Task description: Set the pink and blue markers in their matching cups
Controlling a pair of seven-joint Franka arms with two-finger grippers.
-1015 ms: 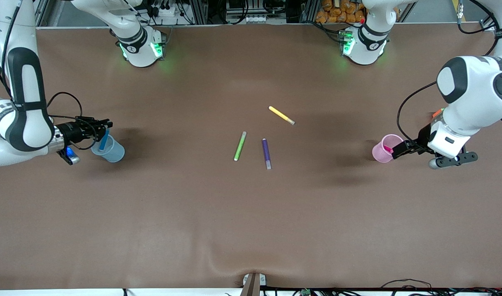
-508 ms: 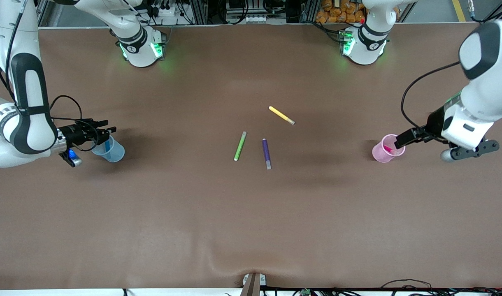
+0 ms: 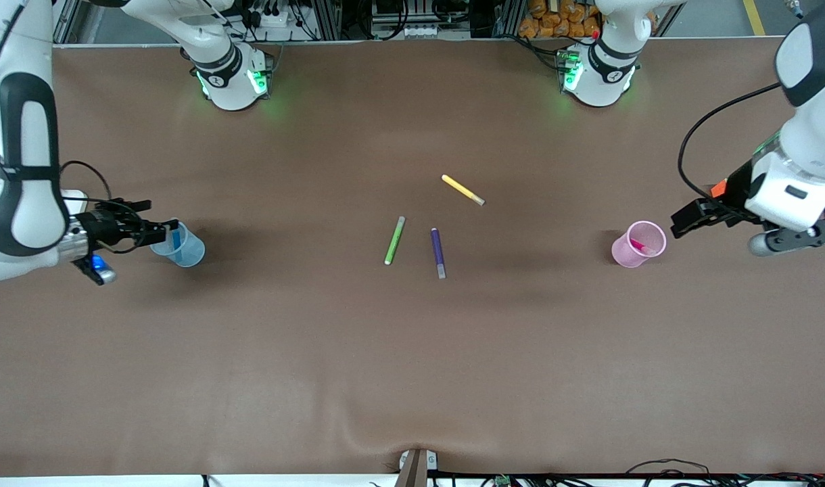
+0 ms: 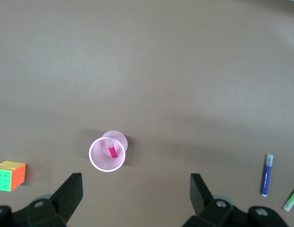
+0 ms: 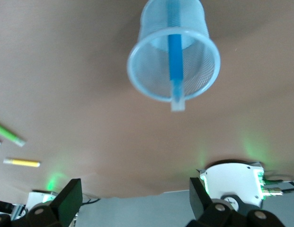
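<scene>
The pale blue cup stands upright at the right arm's end of the table with the blue marker inside it, leaning on the rim. In the right wrist view the blue marker stands in the blue cup. My right gripper is open and empty beside that cup, clear of it. The pale pink cup stands at the left arm's end with the pink marker in it; both show in the left wrist view, cup and marker. My left gripper is open and empty high above the table.
A yellow marker, a lime-green marker and a dark purple marker lie mid-table. A colour cube sits on the table near the pink cup, toward the left arm's end.
Both grippers have let go of their markers, which now rest in the cups. Both have drawn back from the cups toward their own ends of the table, the left one rising.
</scene>
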